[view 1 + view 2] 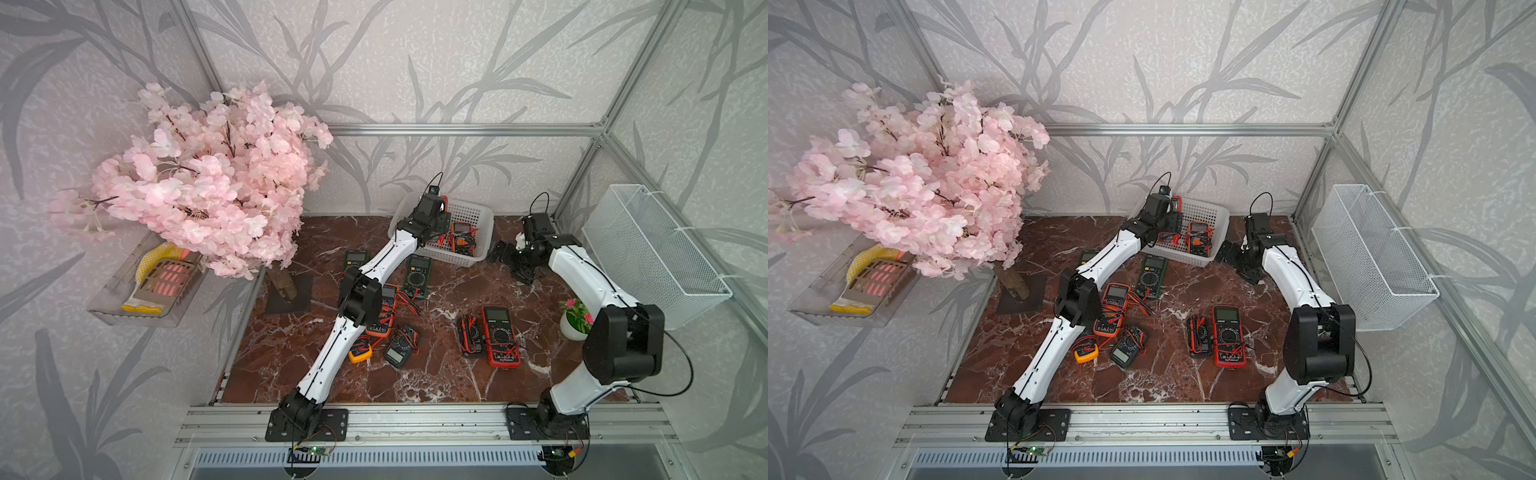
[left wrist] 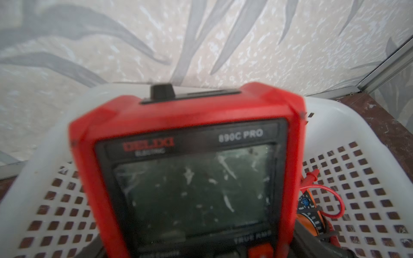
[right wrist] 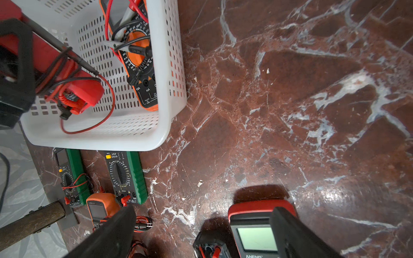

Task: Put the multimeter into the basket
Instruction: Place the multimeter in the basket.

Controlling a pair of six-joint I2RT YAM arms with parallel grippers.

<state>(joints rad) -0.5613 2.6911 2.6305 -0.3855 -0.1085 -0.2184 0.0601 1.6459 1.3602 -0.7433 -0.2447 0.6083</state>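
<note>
The red multimeter (image 2: 185, 178) was seen gripped across its body by the left gripper (image 1: 441, 220), whose jaws were pressed against the case. It was held tilted inside the rim line of the basket (image 2: 330, 118), over the 9 o'clock half as seen in both top views. Whether its lower end met the perforated floor could not be told. A red lead (image 3: 89, 125) hung from it in a loop onto that floor. An orange multimeter (image 3: 138, 62) already lay in the 3 o'clock half, apart from the held one.

The placing was judged nearly done. The meter would best be lowered onto the bare floor at 9 o'clock, kept off the orange multimeter and the rim, and let go only when low, so that no bounce or snagged lead followed.

The right gripper (image 3: 204, 210) was spread wide and empty over the marble table (image 3: 290, 111), just outside the basket at about 4 o'clock.
</note>
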